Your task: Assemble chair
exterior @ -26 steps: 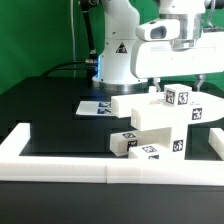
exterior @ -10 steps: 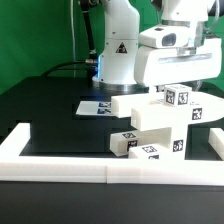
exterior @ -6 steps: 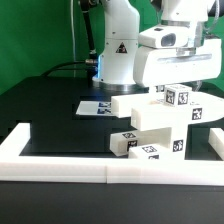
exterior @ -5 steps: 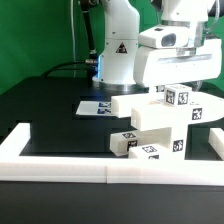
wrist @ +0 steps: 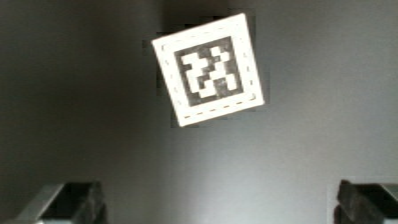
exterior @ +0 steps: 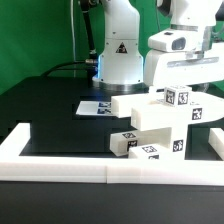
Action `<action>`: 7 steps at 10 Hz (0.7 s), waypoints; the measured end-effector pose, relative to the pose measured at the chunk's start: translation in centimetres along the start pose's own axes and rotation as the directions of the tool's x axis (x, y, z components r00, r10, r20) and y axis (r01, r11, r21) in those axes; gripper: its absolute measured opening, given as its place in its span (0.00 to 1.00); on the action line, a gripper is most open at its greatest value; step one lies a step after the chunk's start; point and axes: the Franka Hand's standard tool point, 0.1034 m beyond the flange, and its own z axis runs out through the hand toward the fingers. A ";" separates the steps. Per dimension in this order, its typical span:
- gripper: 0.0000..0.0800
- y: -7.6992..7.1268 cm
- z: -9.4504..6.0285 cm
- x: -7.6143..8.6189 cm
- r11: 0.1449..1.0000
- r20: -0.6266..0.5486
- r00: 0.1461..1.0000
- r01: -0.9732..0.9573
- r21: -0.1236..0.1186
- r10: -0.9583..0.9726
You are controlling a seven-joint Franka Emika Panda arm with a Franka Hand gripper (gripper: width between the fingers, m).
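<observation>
1. Since the gripper [exterior: 186, 82] hangs with its jaws spread wide and nothing between them, the step in hand looks like lining up for a pick rather than carrying a part.
2. Closest under it, the wrist view shows both fingertips [wrist: 71, 200] standing well apart over dark table, with one tagged white face [wrist: 214, 70] lying further out ahead of them; which part that face belongs to I cannot tell.
3. Just below the gripper in the exterior view sits the chair [exterior: 160, 125], mostly assembled and lying on its side, with a small tagged cube [exterior: 179, 98] on top, nearest the fingers.
4. Lower down and toward the front wall [exterior: 100, 165] lie the chair's front legs, square bars with tags on them, joined to the rest above them.
5. Beyond the chair, toward the arm's base, the marker board [exterior: 95, 105] lies flat on the table, well clear of the gripper.
6. To do this well, I would centre the jaws over one block only, square them to its flat sides, and come straight down so neither finger knocks it.
7. The risk, as I judge it, is the angle: the tagged part lies alone on bare table, but a skewed approach could shove it or catch it crooked.
</observation>
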 end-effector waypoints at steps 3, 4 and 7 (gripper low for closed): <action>0.81 0.0 0.3 -0.6 1.000 0.000 1.000 -0.002 -0.004 0.002; 0.81 -0.5 0.6 -1.2 1.000 0.009 1.000 -0.008 -0.003 0.008; 0.81 -0.6 1.0 -1.5 1.000 0.013 1.000 -0.013 -0.006 0.013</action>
